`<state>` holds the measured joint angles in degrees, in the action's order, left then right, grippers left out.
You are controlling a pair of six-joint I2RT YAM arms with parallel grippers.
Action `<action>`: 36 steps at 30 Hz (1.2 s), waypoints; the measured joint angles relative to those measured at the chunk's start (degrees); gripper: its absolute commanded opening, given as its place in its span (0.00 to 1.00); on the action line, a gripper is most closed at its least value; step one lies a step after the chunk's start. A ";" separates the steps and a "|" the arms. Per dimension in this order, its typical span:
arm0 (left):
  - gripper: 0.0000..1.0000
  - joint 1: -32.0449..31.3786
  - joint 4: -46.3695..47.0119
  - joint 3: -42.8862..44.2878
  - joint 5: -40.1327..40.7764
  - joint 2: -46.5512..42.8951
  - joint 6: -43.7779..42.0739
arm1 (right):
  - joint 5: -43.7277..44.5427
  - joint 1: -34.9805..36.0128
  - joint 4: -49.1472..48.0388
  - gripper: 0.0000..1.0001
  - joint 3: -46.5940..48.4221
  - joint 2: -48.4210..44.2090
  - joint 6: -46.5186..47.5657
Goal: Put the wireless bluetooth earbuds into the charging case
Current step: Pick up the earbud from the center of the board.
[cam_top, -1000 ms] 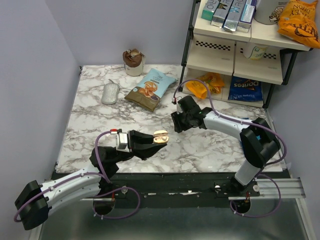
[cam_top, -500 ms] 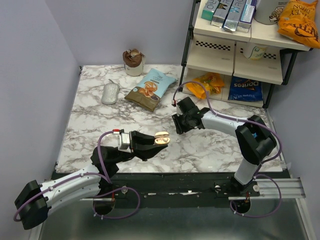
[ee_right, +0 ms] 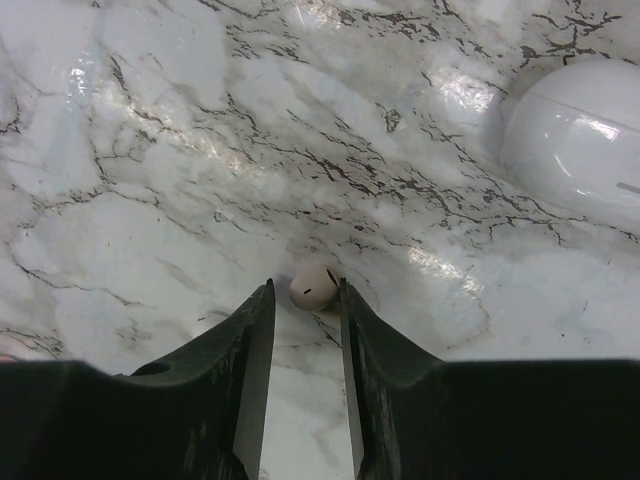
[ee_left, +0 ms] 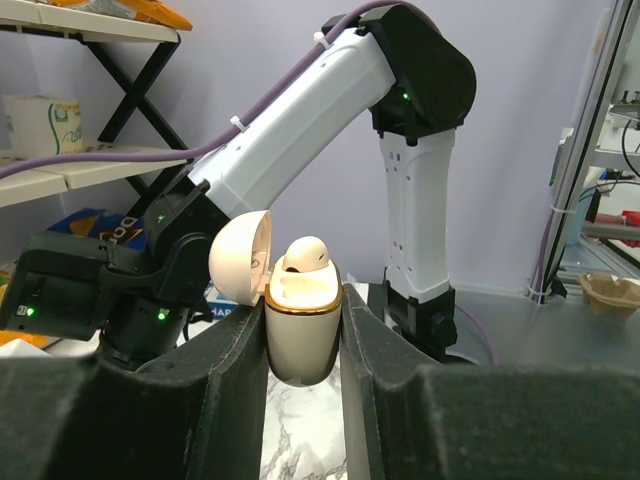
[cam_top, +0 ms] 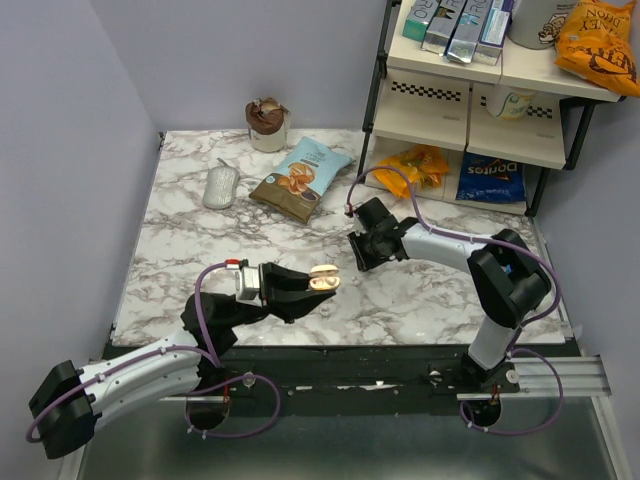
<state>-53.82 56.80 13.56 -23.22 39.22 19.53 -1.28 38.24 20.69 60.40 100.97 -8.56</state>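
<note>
My left gripper [cam_top: 318, 281] is shut on the charging case [cam_top: 322, 277], holding it above the near part of the table. In the left wrist view the cream case [ee_left: 303, 330] stands upright between the fingers with its lid swung open to the left. One earbud [ee_left: 305, 254] sits in it. A second earbud [ee_right: 314, 286] lies on the marble, right between the fingertips of my right gripper [ee_right: 305, 290]. It sits close to the right finger, with a small gap to the left one. In the top view the right gripper [cam_top: 357, 256] hides that earbud.
A glossy white rounded object [ee_right: 580, 140] lies up and to the right of the earbud in the right wrist view. At the back of the table [cam_top: 200, 250] are a grey mouse [cam_top: 220, 186], a snack bag [cam_top: 301, 178] and a cup [cam_top: 267, 124]. A snack shelf [cam_top: 470, 110] stands at the right.
The right gripper's jaws have narrowed around the earbud on the table, and that arm has shifted slightly. The left gripper has held the case almost still.
</note>
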 measured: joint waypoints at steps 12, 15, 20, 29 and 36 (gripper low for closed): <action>0.00 -0.68 -0.68 0.00 0.09 -0.66 0.02 | -0.02 -0.17 -2.34 0.18 -1.31 -0.44 -12.79; 0.00 -0.70 -0.98 0.00 0.31 -1.01 0.02 | -1.90 -0.26 -6.27 0.19 -5.44 -2.91 -22.08; 0.00 -0.92 -1.99 0.00 0.76 -2.03 -0.02 | -3.78 -0.48 -9.57 0.39 -7.85 -4.52 -35.52; 0.00 -1.09 -3.74 0.00 1.79 -4.50 -1.03 | -2.43 -1.18 -7.52 0.54 -0.83 -3.13 -37.70; 0.00 -1.22 -4.59 0.00 1.99 -4.79 -1.42 | 1.57 -0.39 -1.22 0.53 4.79 -1.31 -23.15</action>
<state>-55.05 52.21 13.56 -21.23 34.44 18.11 0.30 37.85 19.46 65.19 99.66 -31.70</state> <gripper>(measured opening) 0.365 0.536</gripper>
